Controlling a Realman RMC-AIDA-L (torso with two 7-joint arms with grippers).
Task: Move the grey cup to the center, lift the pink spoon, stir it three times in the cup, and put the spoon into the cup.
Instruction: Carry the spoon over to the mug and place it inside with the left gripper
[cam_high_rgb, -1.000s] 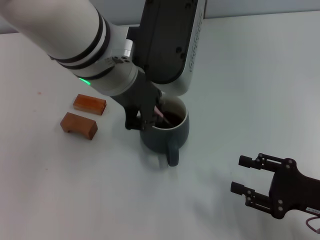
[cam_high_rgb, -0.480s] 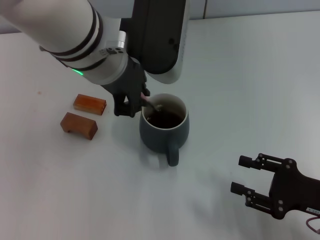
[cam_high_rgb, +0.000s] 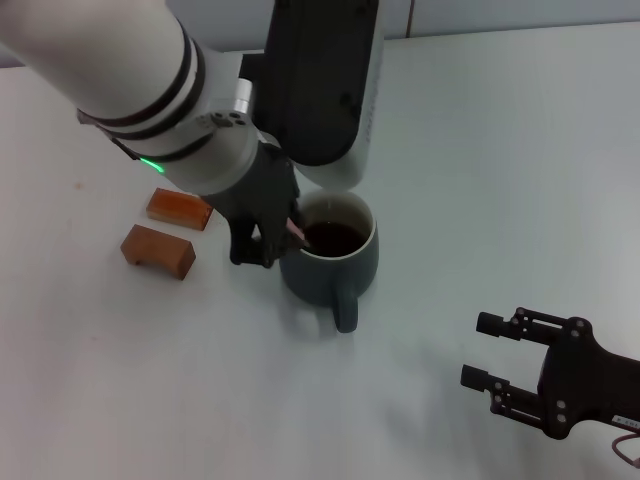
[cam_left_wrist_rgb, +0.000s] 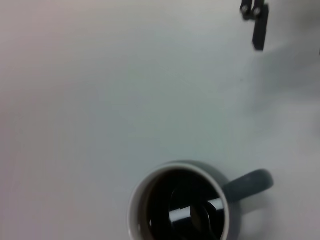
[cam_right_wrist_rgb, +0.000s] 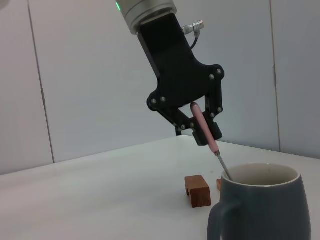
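While filling the upper left of the head view, left arm, pincer (cam_high_rgb: 268, 235) clenched on spoon (cam_high_rgb: 297, 230) beside the cup's rim. White desk (cam_high_rgb: 480, 150) under everything. Blue-grey cup (cam_high_rgb: 335, 262) at frame centre, upright, dark liquid inside, stubby handle toward the bottom edge. Right pincer (cam_high_rgb: 488, 350) parked low right, fingers spread, grasping nothing. Two brown wooden blocks (cam_high_rgb: 158, 250) left of centre, well apart from the cup. Pink spoon tilted, metal neck dipping past the white rim into the cup, handle pinched between the black fingers (cam_right_wrist_rgb: 210, 117).
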